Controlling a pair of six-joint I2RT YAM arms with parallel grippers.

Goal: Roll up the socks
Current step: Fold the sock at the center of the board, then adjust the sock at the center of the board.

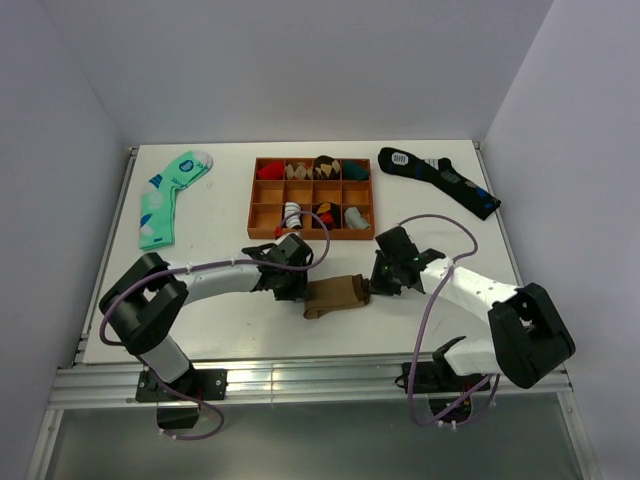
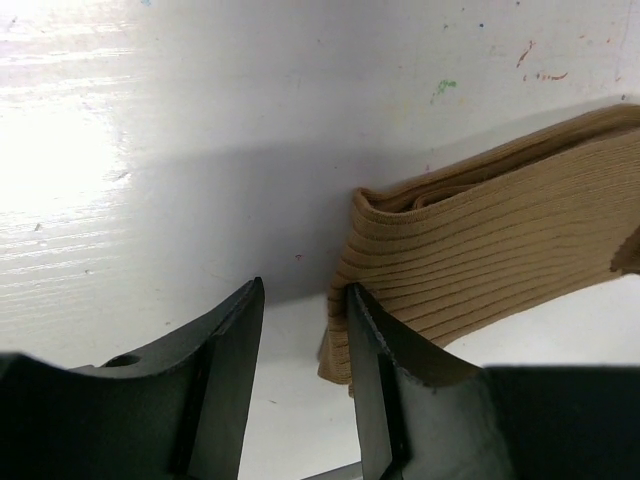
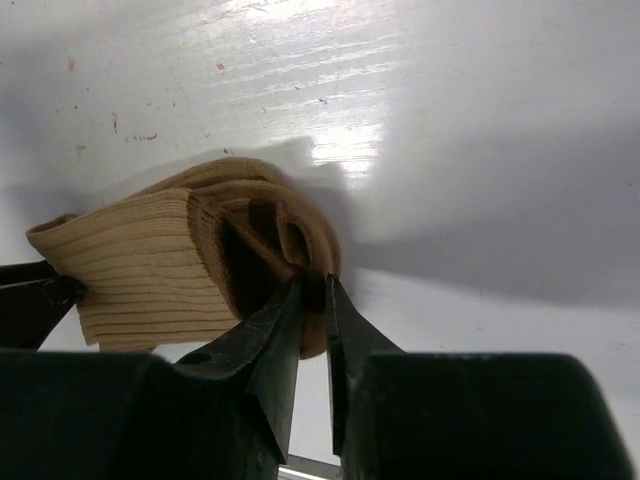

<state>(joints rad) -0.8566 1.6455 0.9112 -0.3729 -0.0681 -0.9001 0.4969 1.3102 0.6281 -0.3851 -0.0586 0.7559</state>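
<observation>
The tan-brown socks (image 1: 338,295) lie folded flat on the white table between my two grippers. In the left wrist view the ribbed socks (image 2: 480,230) lie to the right. My left gripper (image 2: 303,292) stands open at their end, its right finger resting over the edge, with bare table in the gap. In the top view the left gripper (image 1: 298,287) is at the socks' left end and the right gripper (image 1: 377,285) at their right end. The right gripper (image 3: 315,285) has its jaws a narrow slit apart at the rolled cuff of the socks (image 3: 140,270), with a fold of fabric in the slit.
A wooden compartment tray (image 1: 253,205) with several rolled socks stands just behind the grippers. A mint-green dotted sock (image 1: 165,200) lies at the back left, a dark navy sock (image 1: 440,178) at the back right. The table's front edge runs close below the arms.
</observation>
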